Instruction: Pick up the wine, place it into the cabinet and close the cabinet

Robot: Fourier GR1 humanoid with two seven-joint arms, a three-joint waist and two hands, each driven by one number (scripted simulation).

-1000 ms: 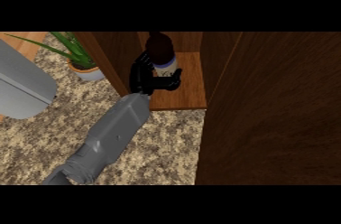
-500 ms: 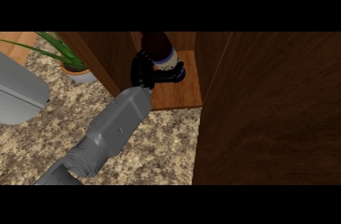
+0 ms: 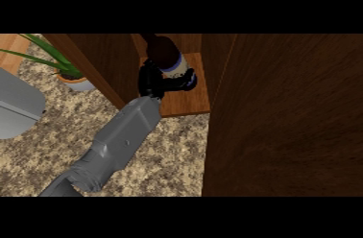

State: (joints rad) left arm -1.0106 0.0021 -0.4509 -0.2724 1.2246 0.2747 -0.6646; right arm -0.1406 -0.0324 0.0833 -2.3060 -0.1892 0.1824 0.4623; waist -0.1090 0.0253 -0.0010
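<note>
Head view: left hand (image 3: 152, 83) with fingers curled around the wine bottle (image 3: 168, 57), which is held tilted over the wooden cabinet shelf (image 3: 190, 101) at 12 o'clock. Open cabinet door (image 3: 284, 117) fills the 3 o'clock side; potted plant (image 3: 67, 71) and grey appliance (image 3: 18, 105) lie toward 9 to 10 o'clock on the speckled counter (image 3: 170, 155)

Hidden low on the wine bottle (image 3: 169, 57) by the curled left hand (image 3: 157, 81); cut at the neck by the top edge. Cropped at left: plant (image 3: 53, 59); grey appliance (image 3: 18, 107).
</note>
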